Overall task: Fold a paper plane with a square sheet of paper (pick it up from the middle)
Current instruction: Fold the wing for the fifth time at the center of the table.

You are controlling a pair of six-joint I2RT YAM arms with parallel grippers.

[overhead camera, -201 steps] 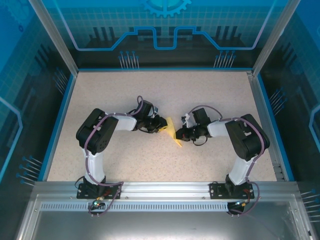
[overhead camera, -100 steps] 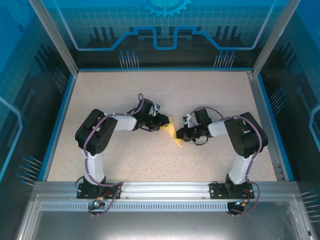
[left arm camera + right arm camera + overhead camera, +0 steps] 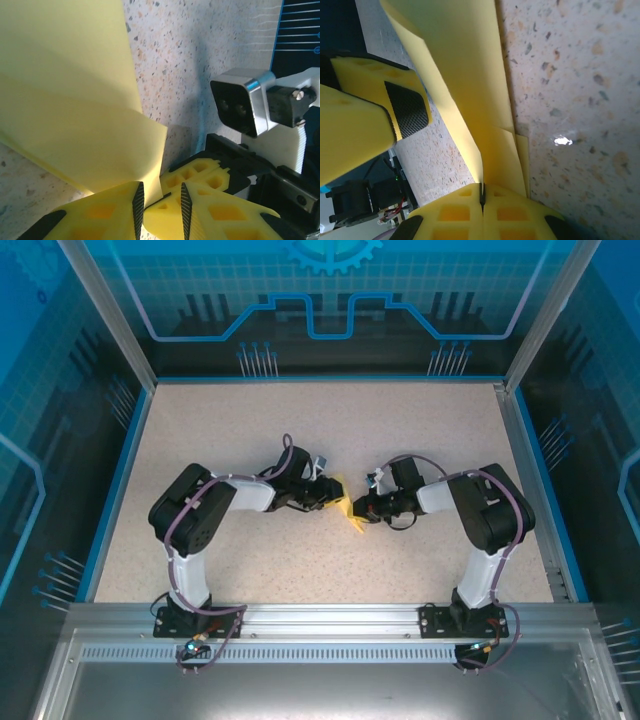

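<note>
A speckled beige tabletop [image 3: 200,430] with a blue rim is sitting inside an enclosure of blue-lit translucent panels [image 3: 330,300]. Both arms are reaching in towards the middle of the table, their tips meeting just beside each other.

Between them the pale-yellow sheet of paper [image 3: 348,512] is lying at the table's centre. It is partly folded, with one layer overlapping another along a straight crease, and part of it is rising off the surface.

The right gripper [image 3: 481,195] is clamping the sheet. Its yellow fingers are pressing flat against each other with no gap, and the paper's layered edge is running straight into the seam between them. From there the sheet is stretching away over the speckled surface.

The left gripper [image 3: 160,200] is standing narrowly parted. Its two black-padded fingertips are showing a slim gap, and a corner of the folded sheet is reaching down to the mouth of that gap. Whether the pads are touching the paper cannot be told. In the left wrist view, the right arm's wrist camera [image 3: 242,100] is facing this gripper from just beyond the sheet's edge.
</note>
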